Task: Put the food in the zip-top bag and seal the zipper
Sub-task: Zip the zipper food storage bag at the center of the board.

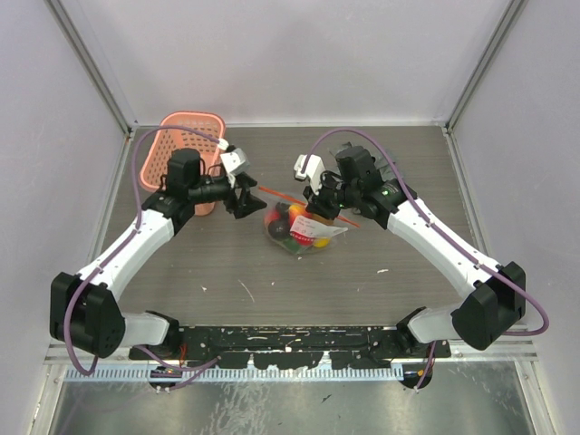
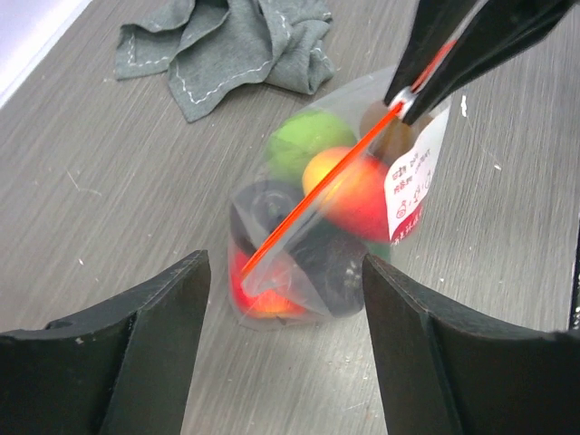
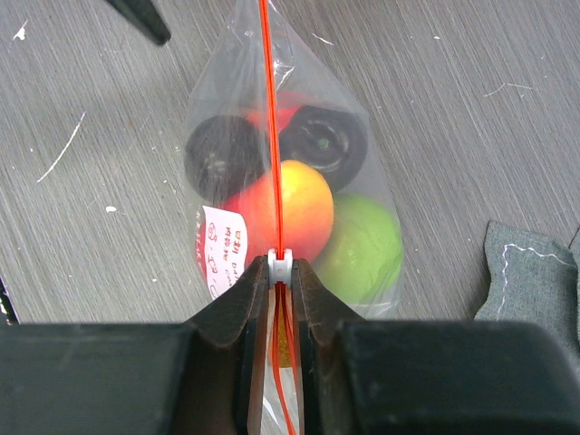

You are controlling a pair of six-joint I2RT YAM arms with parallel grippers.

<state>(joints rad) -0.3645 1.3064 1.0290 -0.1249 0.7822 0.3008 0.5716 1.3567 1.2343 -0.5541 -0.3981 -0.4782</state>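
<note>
The zip-top bag [image 1: 306,232] lies mid-table, a clear pouch holding the food: an orange-red fruit [image 3: 283,207], a green one [image 3: 367,240] and dark pieces [image 3: 217,159]. The red-orange zipper [image 3: 269,109] runs taut along its mouth. My right gripper [image 3: 283,268] is shut on the zipper's small white slider, above the bag's right end [image 1: 323,207]. To the left of the bag, my left gripper [image 1: 246,198] stands open and apart from it. In the left wrist view its fingers [image 2: 136,344] flank the near end of the bag [image 2: 326,227], with nothing gripped between them.
A pink lattice basket [image 1: 177,154] stands at the back left, just behind the left arm. A grey cloth [image 2: 227,45] lies crumpled at the back right, beyond the bag and partly under the right arm.
</note>
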